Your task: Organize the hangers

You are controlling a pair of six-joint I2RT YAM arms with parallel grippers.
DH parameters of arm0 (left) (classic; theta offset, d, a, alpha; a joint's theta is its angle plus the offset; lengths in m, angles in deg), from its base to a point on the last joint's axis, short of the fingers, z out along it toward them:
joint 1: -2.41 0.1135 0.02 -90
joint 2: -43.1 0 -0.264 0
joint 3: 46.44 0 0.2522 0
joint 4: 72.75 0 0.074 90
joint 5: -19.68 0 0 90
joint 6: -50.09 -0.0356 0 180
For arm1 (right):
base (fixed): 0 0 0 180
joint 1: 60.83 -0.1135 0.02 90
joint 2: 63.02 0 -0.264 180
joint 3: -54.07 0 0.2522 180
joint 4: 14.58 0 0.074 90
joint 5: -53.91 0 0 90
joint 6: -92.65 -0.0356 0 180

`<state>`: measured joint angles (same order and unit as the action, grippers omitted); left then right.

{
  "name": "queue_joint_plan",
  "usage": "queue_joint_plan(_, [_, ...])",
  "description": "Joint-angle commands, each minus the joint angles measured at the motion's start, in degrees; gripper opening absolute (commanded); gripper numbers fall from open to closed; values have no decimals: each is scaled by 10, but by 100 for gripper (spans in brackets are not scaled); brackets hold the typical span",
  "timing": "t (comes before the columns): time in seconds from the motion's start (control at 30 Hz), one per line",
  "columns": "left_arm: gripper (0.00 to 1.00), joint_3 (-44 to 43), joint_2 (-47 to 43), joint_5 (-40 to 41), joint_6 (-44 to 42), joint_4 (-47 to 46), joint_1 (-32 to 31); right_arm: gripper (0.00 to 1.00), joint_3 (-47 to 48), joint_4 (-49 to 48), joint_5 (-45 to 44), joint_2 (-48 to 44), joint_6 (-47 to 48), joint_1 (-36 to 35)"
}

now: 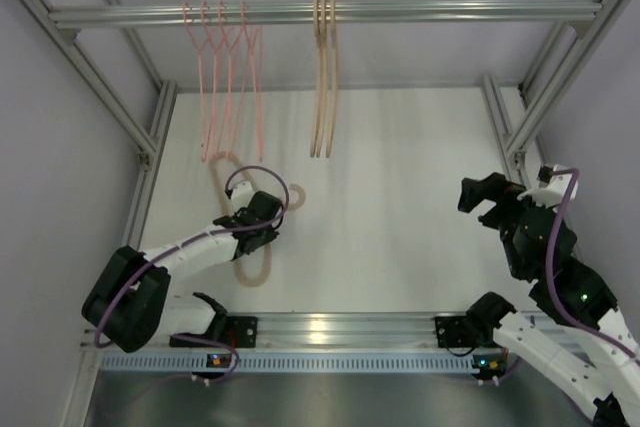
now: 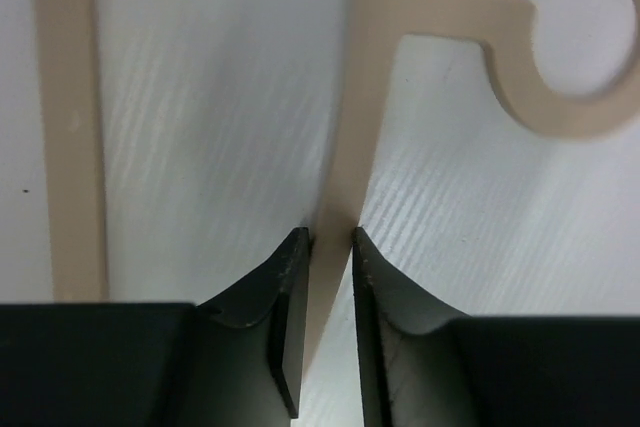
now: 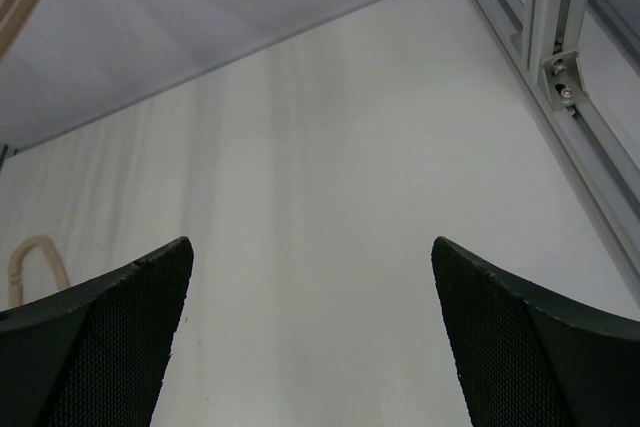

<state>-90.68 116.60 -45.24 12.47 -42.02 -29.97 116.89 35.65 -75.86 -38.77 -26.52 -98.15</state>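
Black fingers [image 2: 285, 297] of the left end effector [image 2: 331, 239] fill the bottom of the left wrist view, jaws pinched in on the straight bar of a beige hanger [image 2: 345, 147]. The bar runs up from between the tips, and its hook [image 2: 560, 97] curls at the upper right of that frame. Second beige bar runs down the far left of that frame.

White bench [image 1: 400, 197], matte, inside an aluminium frame [image 1: 560, 57], pale grey walls [image 1: 40, 147] all round. Silver rail [image 1: 450, 12] crosses the top of the overhead view.

Pink hangers [image 1: 225, 67], about four, hang from the rail at upper left. Beige hangers [image 1: 325, 77], about three packed together, hang just right of them, near the middle of the rail. The gripped beige hanger lies flat on the bench at centre left, under the left arm, below the pink group.

Right end effector [image 3: 310, 247] is wide open, nothing between the fingers. Overhead it sits at the right of the frame, well apart from every hanger.

Only the left wrist view shows contact at the bar; overhead the arm covers that spot. Only overhead shows the pink group and the full rail. Right wrist view catches the hanging beige ones at its upper left corner, a beige loop at lower left, and a frame post at upper right.
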Motion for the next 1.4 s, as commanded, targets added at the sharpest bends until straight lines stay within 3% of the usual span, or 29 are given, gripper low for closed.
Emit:
queue_joint_plan(0.0, [24, 40, 16, -94, 7, 32, -1, 100, 6, -10, 7, -7, -5, 8])
queue_joint_plan(0.17, [7, 34, 19, -114, 12, 32, -31, 99, 8, -10, 11, -12, -8, 8])
queue_joint_plan(0.27, [0, 17, 43, -109, 35, 32, -90, 99, 11, -4, 12, -11, -9, 9])
queue_joint_plan(0.4, [0, -20, 87, -95, 89, 30, -192, 99, 10, 3, 28, -7, -14, 8])
queue_joint_plan(0.53, [0, -63, 99, -90, 110, 17, -239, 99, -6, 4, 79, -3, -38, 8])
queue_joint_plan(0.8, [0, -113, 83, -118, 106, -21, -258, 99, -139, -84, 258, 46, -113, 8])
queue_joint_plan(1.07, [0, -117, 63, -125, 96, -13, -264, 100, -207, -145, 319, 62, -141, 7])
queue_joint_plan(1.2, [41, -80, 20, -113, 108, 20, -297, 99, -211, -135, 313, 49, -140, 7])
queue_joint_plan(1.3, [51, -69, -11, -93, 117, 67, -340, 99, -219, -135, 318, 48, -145, 7])
queue_joint_plan(1.37, [51, -77, -23, -80, 126, 97, -363, 99, -225, -136, 320, 48, -149, 6])
